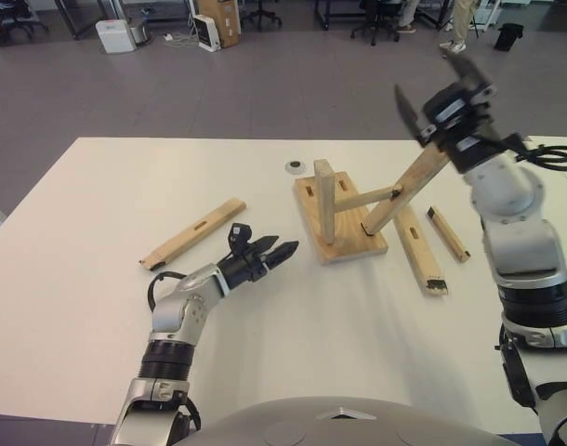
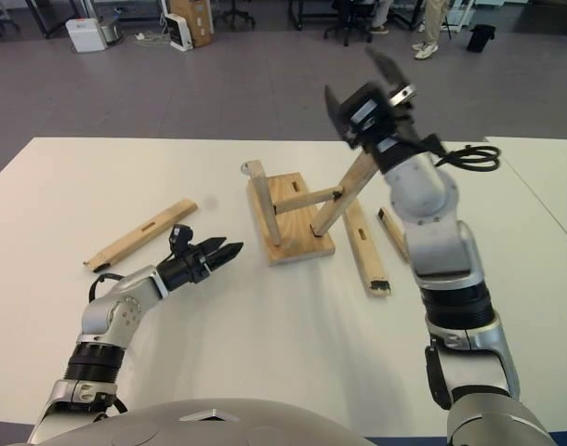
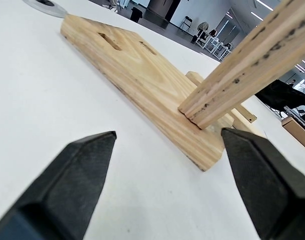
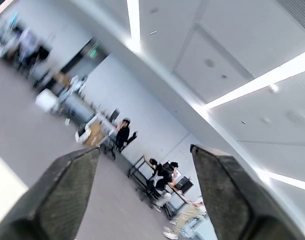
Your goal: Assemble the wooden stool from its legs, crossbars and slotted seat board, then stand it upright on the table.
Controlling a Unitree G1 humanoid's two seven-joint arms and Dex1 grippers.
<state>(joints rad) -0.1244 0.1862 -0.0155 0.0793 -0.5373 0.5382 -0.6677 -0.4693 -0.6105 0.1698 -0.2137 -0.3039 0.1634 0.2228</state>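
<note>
Seat board (image 1: 349, 237) lies flat on the table, slots up, so we reckon the legs go in from above. An upright leg (image 1: 324, 200) stands in it. A crossbar (image 1: 365, 198) ties this to a leaning leg (image 1: 404, 190), which tilts out past the board's right edge and which we judge unseated. The right gripper (image 1: 428, 74) hangs above and right of the board, fingers spread and empty. The left gripper (image 1: 282, 244) rests left of the board, fingers apart, aimed at it. A spare leg (image 1: 192, 232) lies farther left.
</note>
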